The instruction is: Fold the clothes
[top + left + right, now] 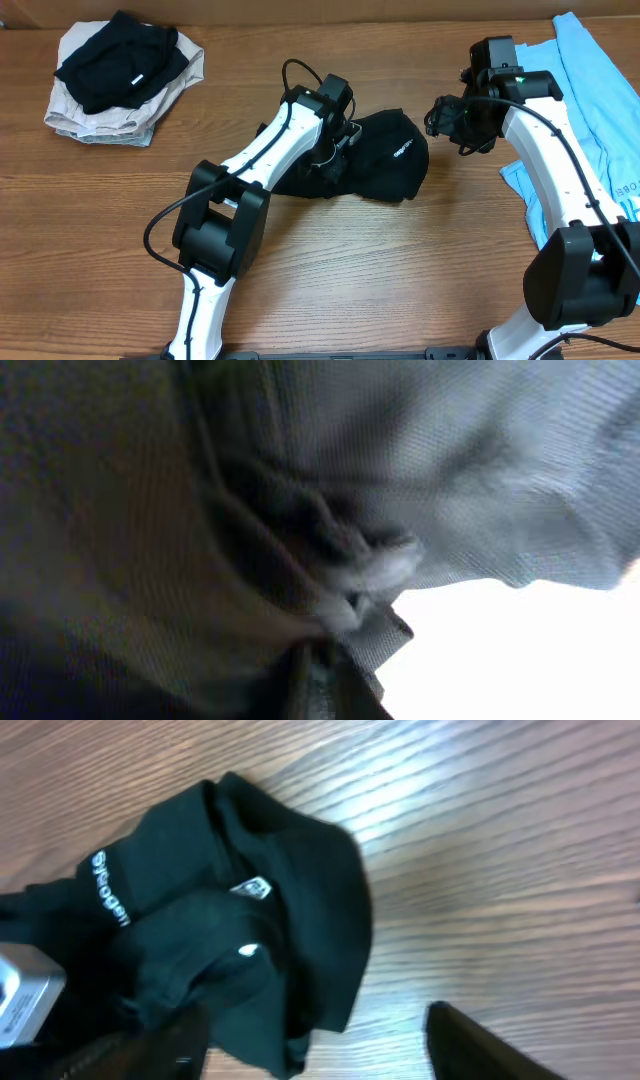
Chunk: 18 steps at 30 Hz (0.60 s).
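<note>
Bunched at centre of table (330, 300): black garment (390, 160). Buried in its left side: left gripper (338, 148), closed on the fabric. Near its right side: right gripper (447, 117), spread wide, empty. Along right edge: blue tee (600, 90).

The black garment (392, 158) lies bunched in a heap at centre (small white logo facing up); the light-blue tee (598, 95) lies spread flat at the right edge
</note>
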Tool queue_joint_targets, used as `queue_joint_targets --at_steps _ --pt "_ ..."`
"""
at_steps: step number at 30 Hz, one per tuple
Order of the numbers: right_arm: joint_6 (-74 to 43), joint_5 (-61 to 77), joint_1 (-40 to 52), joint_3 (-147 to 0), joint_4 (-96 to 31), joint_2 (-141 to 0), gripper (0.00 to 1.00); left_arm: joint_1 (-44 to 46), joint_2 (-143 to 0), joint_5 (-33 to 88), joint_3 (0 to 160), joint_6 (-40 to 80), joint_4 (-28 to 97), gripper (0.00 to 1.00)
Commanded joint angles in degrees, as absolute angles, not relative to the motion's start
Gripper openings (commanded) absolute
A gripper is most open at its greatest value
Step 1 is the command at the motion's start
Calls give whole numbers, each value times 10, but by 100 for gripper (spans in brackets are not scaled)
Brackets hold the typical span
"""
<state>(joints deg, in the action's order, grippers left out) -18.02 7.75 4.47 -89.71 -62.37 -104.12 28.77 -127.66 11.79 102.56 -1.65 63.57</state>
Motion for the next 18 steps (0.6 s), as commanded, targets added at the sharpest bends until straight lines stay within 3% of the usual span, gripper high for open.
queue_joint_targets --at_steps 1,5,8,18 --pt "-180 119 41 -899 -631 -1065 83 283 -1277 113 1140 -14 698 37" --pt "-180 122 41 -899 -647 -1099 91 282 -1277 77 1249 -17 762 81" --pt "-180 154 41 -899 -652 -1139 95 281 -1277 11 1337 -17 804 100" --pt "-180 227 42 -841 -577 -1187 98 263 -1277 -65 1417 -17 855 100"
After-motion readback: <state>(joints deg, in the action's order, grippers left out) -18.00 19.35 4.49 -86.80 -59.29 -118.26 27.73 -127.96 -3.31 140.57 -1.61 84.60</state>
